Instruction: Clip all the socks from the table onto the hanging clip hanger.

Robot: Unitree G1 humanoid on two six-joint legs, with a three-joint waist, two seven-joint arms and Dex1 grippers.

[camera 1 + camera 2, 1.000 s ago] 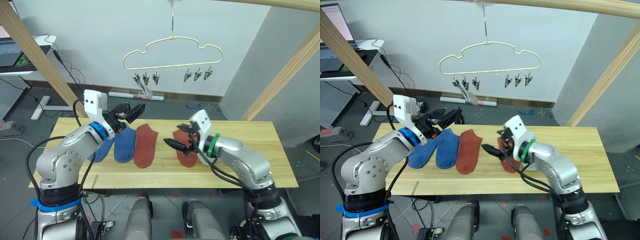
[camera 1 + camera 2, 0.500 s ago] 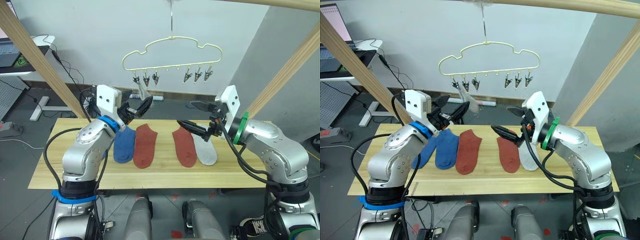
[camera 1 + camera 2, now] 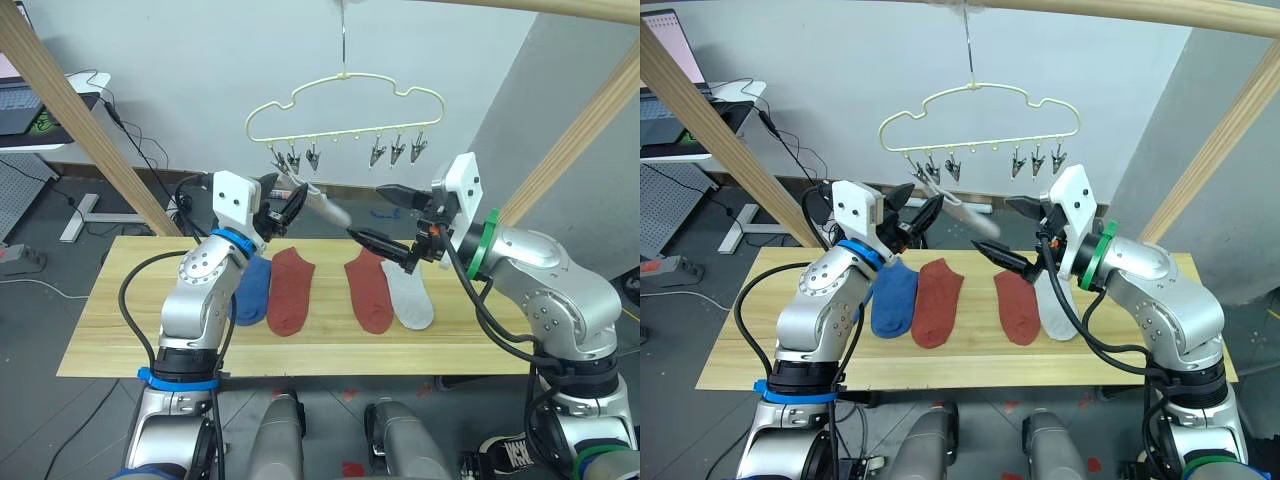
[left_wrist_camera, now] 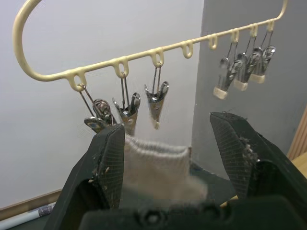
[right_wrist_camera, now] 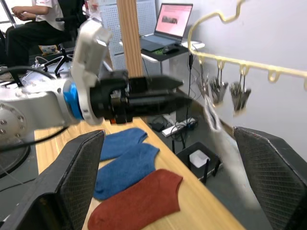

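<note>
Currently the step in hand looks like taking hold of a grey sock (image 3: 318, 203) already clipped onto the hanger (image 3: 345, 112). That sock is up in the air, stretched slantwise between the two grippers just under the clips (image 3: 292, 157) on the left end of the bar. Its cuff end sits by the left gripper (image 3: 283, 206), its toe end runs toward the right gripper (image 3: 388, 222). In the left wrist view the sock's cuff (image 4: 156, 165) lies between the wide-spread fingers (image 4: 108, 163), right below a clip, but whether the fingers pinch it I cannot tell (they look apart, sock loose between them). Right gripper is spread wide, lower finger near the sock's far end; contact not clear. A clip already bites the cuff, the one at the left end of the bar. On the table (image 3: 500, 330) lie five more: two blue socks (image 3: 250, 288) beside the left arm, two red socks (image 3: 290, 291) in the middle, and another grey sock (image 3: 411, 298) touching the right-hand red one. So the task is early, one grey sock hung so far. Next move, my guess: close the left gripper on the hanging sock, release, then check it hangs before reaching for the next sock.
</note>
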